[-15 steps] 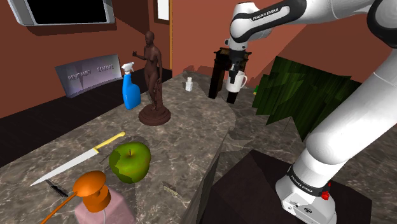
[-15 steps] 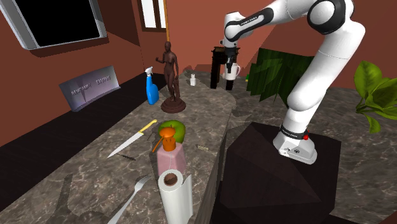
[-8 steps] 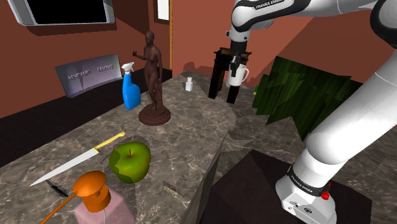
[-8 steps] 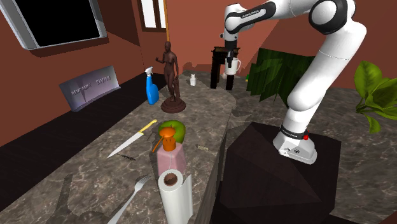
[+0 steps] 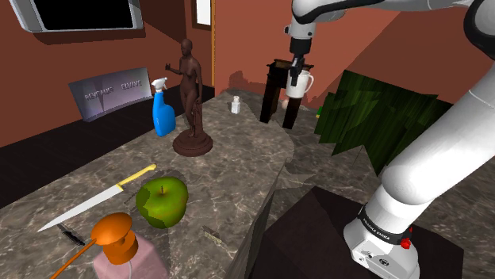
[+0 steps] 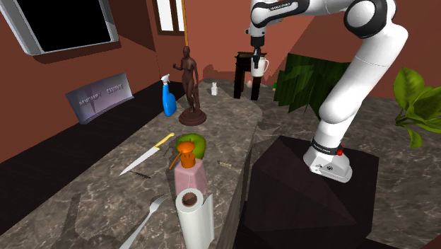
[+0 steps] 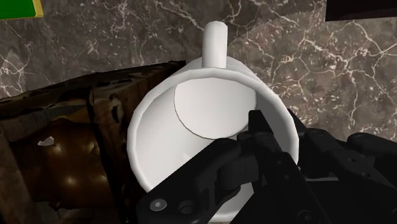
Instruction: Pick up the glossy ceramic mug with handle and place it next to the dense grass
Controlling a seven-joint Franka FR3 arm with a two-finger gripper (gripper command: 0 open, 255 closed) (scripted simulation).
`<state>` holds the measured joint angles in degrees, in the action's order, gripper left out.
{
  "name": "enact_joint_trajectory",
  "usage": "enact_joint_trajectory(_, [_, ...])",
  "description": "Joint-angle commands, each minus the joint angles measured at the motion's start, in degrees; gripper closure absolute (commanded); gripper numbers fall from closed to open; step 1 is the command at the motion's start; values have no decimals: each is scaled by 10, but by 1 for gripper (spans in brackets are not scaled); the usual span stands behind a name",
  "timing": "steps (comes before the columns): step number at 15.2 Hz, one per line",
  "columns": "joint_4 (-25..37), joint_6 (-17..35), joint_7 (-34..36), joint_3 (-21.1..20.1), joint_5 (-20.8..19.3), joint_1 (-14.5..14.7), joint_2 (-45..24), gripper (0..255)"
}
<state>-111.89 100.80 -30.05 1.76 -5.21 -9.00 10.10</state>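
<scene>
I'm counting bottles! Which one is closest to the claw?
The tiny white bottle. The blue spray bottle and the pink orange-topped pump bottle stand farther from the claw, which holds the mug.

One glossy white handled mug [image 5: 301,83]; one brown human figurine [image 5: 190,95]; one blue spray bottle [image 5: 163,115]; one small white bottle [image 5: 236,105]; one yellow-handled knife [image 5: 99,198]; one green apple [image 5: 163,202]; one pink dispenser with an orange pump [image 5: 119,242]; one white paper roll [image 6: 194,212]; one grey fork [image 6: 148,213].
</scene>
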Motion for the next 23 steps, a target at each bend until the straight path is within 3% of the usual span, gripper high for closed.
enact_joint_trajectory(1, [17, -16, -1, -1, 0, 0, -1, 255])
enact_joint_trajectory(23, [234, -193, -14, -2, 2, 1, -41, 255])
